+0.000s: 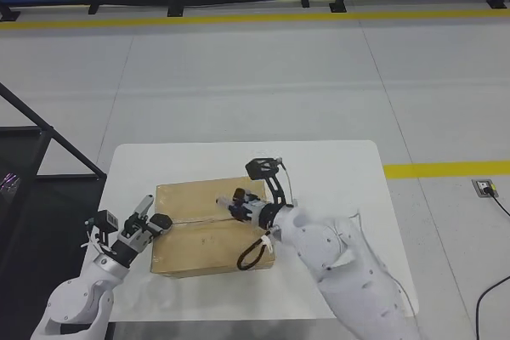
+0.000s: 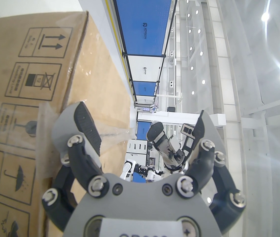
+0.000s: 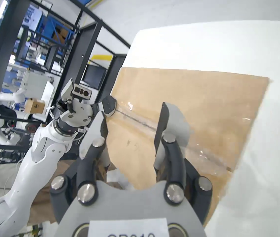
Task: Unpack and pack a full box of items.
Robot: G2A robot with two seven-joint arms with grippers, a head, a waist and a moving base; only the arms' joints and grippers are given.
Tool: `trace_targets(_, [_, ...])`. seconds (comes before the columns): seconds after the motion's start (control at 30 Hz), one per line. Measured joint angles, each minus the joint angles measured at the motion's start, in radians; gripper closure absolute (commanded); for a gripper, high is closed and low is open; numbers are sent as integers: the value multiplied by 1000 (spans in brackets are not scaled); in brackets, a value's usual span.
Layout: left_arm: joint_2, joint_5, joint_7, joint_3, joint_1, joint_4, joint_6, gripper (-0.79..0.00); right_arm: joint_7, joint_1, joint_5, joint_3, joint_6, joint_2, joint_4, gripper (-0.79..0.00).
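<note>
Closed cardboard box (image 1: 212, 228) is sitting taped shut on the white table (image 1: 340, 170).
Left gripper (image 1: 151, 214) is hovering at the box's left end, fingers spread; right gripper (image 1: 234, 206) is hanging over the box's taped seam (image 1: 195, 222), fingers apart.

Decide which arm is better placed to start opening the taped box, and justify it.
Probably left. The left gripper, open, sits at the end of the taped seam on the box, a fingertip at the tape; the right gripper hovers open over mid-seam.
</note>
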Motion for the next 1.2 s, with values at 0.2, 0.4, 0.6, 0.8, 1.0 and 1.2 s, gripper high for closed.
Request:
trace_targets(0.2, [-1,-7,-3,2,1,-1,-1,-785,101,185,140,-82,-48,-40,263,0])
trace_targets(0.4, [-1,-4,-6,8,-7,1,3,-785,69,288,211,-170,-96,-86,449,0])
trace_targets(0.6, [-1,-9,-5,8,-13,4,6,-785,87,369,256,-251,-122,-135,595,0])
trace_targets(0.8, [-1,-10,-7,6,-18,9,7,-785,97,429,266,-304,-145,-174,707,0])
trace_targets(1.0, [-1,-8,-7,6,-21,10,10,-785,38,447,235,-321,-112,-194,752,0])
trace_targets(1.2, [-1,-6,-8,8,-24,11,10,-785,9,440,228,-325,-116,-206,743,0])
